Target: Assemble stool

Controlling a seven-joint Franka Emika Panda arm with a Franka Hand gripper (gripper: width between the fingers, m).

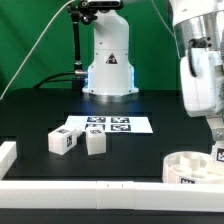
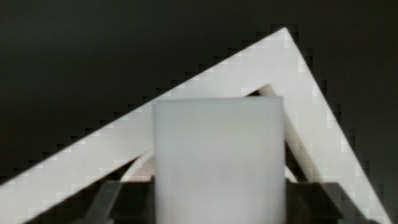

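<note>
The round white seat disc (image 1: pixel 188 165) lies at the exterior view's lower right, next to the front rail. Two short white legs (image 1: pixel 62 141) (image 1: pixel 96 142) with black-and-white tags lie on the black table left of centre. My gripper (image 1: pixel 216 138) hangs at the exterior view's right edge, just above the seat's right side. In the wrist view the gripper (image 2: pixel 217 202) is shut on a third white leg (image 2: pixel 217 148), which stands upright between the dark fingers (image 2: pixel 118 196). The leg's lower end is cut off at the exterior view's edge.
The marker board (image 1: pixel 106 125) lies flat behind the two loose legs. White border rails run along the front (image 1: pixel 80 190) and left (image 1: pixel 6 153). In the wrist view a rail corner (image 2: pixel 210 82) shows behind the held leg. The robot base (image 1: pixel 108 62) stands at the back.
</note>
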